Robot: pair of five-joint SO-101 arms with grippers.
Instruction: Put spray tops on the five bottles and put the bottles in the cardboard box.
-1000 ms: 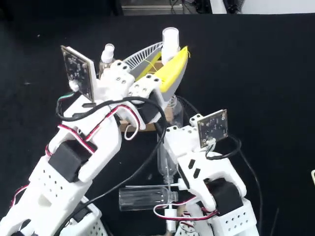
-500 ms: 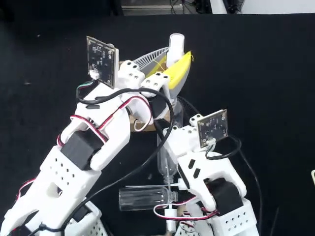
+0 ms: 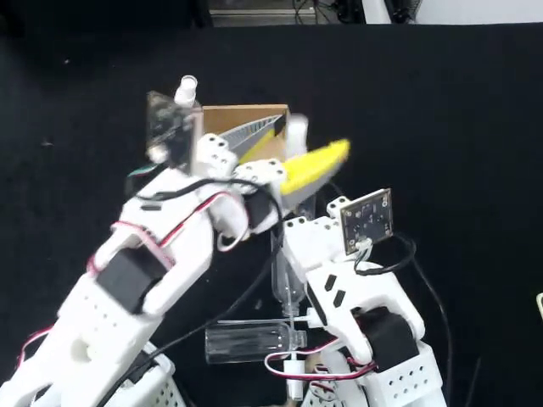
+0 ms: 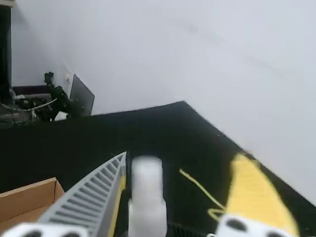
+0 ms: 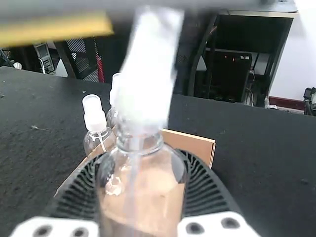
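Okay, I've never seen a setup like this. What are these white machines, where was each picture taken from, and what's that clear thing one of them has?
These are two small robot arms side by side at a black table. Each ends in a two-fingered gripper.

One picture looks down from a fixed camera above. The other two come from cameras mounted on each arm's wrist.

The right gripper is closed around an upright clear bottle. The left gripper, with one grey and one yellow finger, is spread open around a white spray top at that bottle's neck.

Behind them is a cardboard box holding capped bottles. A second bottle lies on its side near the arms' bases.
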